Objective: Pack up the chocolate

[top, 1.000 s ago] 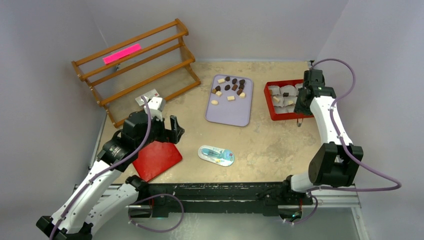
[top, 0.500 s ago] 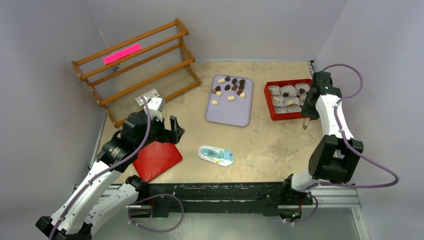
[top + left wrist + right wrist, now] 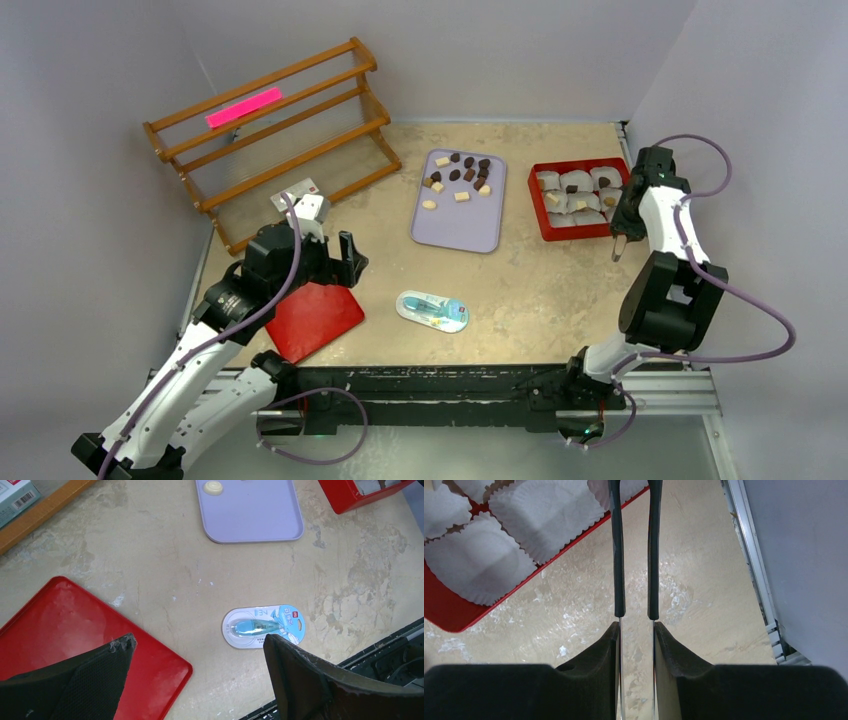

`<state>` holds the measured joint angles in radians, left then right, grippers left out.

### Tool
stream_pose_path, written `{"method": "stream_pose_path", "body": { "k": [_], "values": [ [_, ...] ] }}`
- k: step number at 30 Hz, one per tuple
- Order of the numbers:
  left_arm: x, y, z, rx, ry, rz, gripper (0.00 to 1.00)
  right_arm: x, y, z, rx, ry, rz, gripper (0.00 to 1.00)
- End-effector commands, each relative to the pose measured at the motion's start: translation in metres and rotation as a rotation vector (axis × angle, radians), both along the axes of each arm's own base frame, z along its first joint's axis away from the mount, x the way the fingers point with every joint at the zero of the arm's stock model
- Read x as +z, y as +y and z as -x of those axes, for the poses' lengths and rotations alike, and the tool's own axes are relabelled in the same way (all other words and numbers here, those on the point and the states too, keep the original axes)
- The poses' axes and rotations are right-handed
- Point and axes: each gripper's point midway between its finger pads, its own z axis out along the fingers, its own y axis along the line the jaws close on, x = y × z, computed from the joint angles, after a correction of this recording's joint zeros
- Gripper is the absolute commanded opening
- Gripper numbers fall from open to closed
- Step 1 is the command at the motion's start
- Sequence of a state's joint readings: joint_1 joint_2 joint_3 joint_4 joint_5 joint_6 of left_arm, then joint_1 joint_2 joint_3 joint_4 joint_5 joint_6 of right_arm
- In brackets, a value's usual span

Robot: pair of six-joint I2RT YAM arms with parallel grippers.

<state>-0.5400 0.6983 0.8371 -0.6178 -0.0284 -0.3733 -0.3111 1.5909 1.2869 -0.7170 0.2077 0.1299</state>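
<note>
A slatted wooden rack (image 3: 290,120), a pink strip (image 3: 243,107) on its top rail, stands at far left on the mottled beige table (image 3: 540,290). A small printed carton (image 3: 296,192) is half hidden beneath it. In front, the left gripper (image 3: 199,641) hangs with its black, textured fingers spread wide and grasping nothing, over the corner of a flat, glossy red lid (image 3: 312,318) partly covered by the arm. An oval blue-and-white blister packet (image 3: 432,310) lies just to its right. At centre, the chocolate (image 3: 460,175), small dark-brown and cream pieces, blocky or rounded, sits scattered on the far half of a smooth lavender tray (image 3: 460,228) with rounded corners. A few more pieces rest in the pleated white paper cups (image 3: 479,565) filling a red box (image 3: 548,228), whose right end is masked by the right arm. At far right, just off the box's corner, the right gripper (image 3: 636,627) is clenched on slim metal tweezers (image 3: 618,555) with black-sleeved prongs held slightly apart. Their tips run out of the wrist view, so whether they pinch anything cannot be told.
</note>
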Motion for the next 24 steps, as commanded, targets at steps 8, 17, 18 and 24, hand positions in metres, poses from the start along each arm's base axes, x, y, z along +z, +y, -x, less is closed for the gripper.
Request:
{"method": "stream_pose_path", "body": {
  "k": [8, 17, 18, 24],
  "values": [
    [0.004, 0.001, -0.002, 0.008, -0.024, -0.001, 0.99, 0.003, -0.010, -0.010, -0.010, -0.016, 0.004, 0.33],
    [0.004, 0.002, -0.002, 0.013, -0.025, -0.002, 0.99, 0.008, -0.010, -0.012, -0.005, -0.028, -0.005, 0.36],
    [0.004, 0.002, -0.002, 0.013, -0.025, -0.002, 0.99, 0.009, -0.010, -0.013, -0.006, -0.032, -0.005, 0.37],
    [0.005, 0.003, -0.002, 0.019, -0.031, -0.001, 0.99, 0.013, -0.009, -0.015, 0.002, -0.042, -0.006, 0.39]
  ]
}}
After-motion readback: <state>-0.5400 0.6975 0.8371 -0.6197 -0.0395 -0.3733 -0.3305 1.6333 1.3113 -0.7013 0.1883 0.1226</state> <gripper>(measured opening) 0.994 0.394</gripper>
